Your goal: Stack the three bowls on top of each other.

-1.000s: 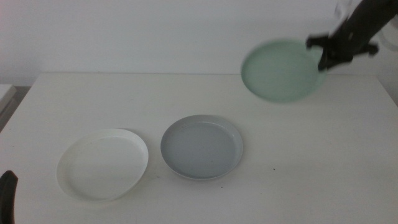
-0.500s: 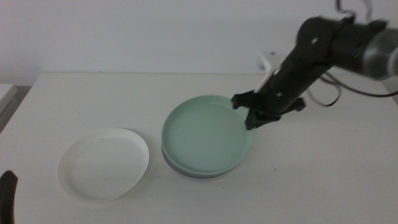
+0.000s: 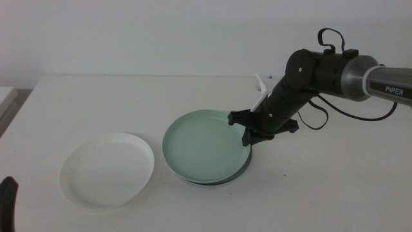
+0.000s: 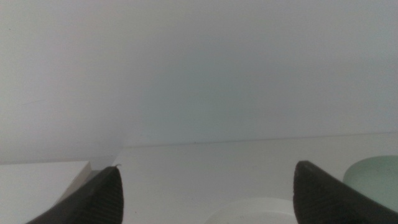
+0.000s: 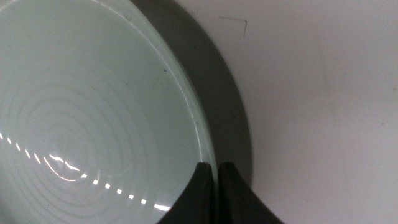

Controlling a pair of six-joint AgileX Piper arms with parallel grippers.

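The pale mint green bowl (image 3: 203, 145) lies on the grey bowl (image 3: 239, 171), shifted a little to the left, so only the grey rim shows at the lower right. My right gripper (image 3: 248, 135) is shut on the green bowl's right rim. The right wrist view shows the jaws pinching the green bowl's edge (image 5: 93, 106) over the grey rim (image 5: 231, 118). The white bowl (image 3: 106, 169) sits alone to the left. My left gripper (image 3: 6, 201) waits at the bottom left edge, open and empty (image 4: 205, 193); its wrist view shows the white bowl's rim (image 4: 255, 208) and the green bowl's edge (image 4: 376, 174).
The white table (image 3: 322, 187) ends at a pale wall behind. A small white object (image 3: 261, 84) sticks up from the right arm's wrist. A cable loops off the right arm's wrist.
The right gripper carried the green bowl down from the far right and set it onto the grey bowl, then slid it slightly left. The white bowl and left arm have not moved.
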